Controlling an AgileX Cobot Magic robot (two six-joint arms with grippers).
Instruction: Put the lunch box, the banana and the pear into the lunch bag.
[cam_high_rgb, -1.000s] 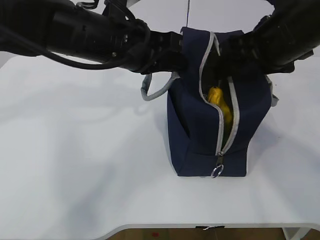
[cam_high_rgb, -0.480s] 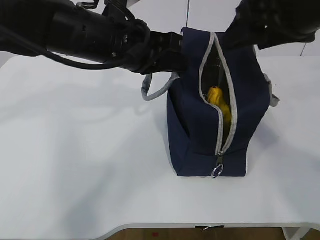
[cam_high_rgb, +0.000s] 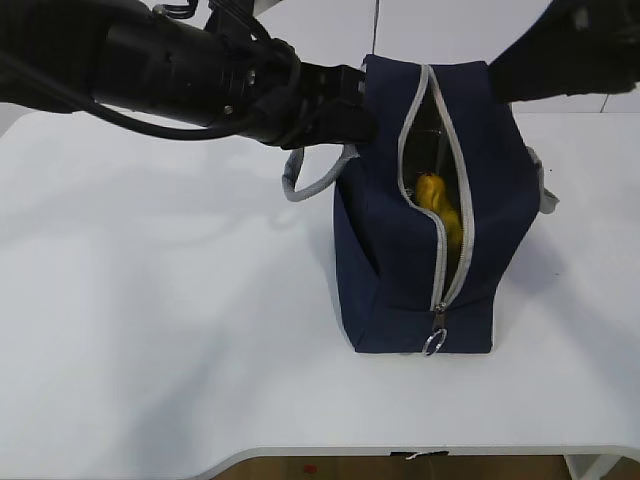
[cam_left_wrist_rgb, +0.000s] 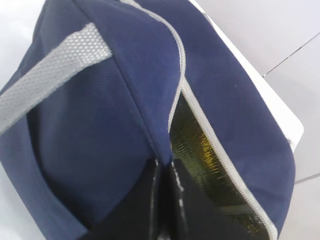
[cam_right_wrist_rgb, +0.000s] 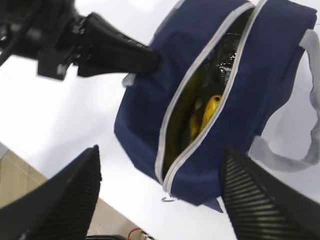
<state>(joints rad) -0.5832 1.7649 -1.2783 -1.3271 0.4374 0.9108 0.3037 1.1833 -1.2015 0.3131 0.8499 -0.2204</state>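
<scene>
My left gripper (cam_high_rgb: 355, 115) is pinched together on the upper edge of the navy-blue fabric lunch bag (cam_high_rgb: 400, 290) with its grey zipper, and in my left wrist view the dark fingers (cam_left_wrist_rgb: 150, 200) meet on a fold of that blue cloth just beside the zipper opening. The bag stands upright on the white table (cam_high_rgb: 150, 330), its zipper parted along the top and down the near face, with the metal pull ring (cam_high_rgb: 433, 343) at the bottom. Through the gap I see the long yellow banana (cam_high_rgb: 437, 205) lying inside against the shiny lining; it shows again in my right wrist view (cam_right_wrist_rgb: 205, 115). My right gripper (cam_right_wrist_rgb: 160, 200) hangs above the bag with its two ribbed black fingers (cam_right_wrist_rgb: 65, 200) spread wide apart and nothing between them. A grey webbing handle (cam_high_rgb: 305, 180) droops from the bag's left side
</scene>
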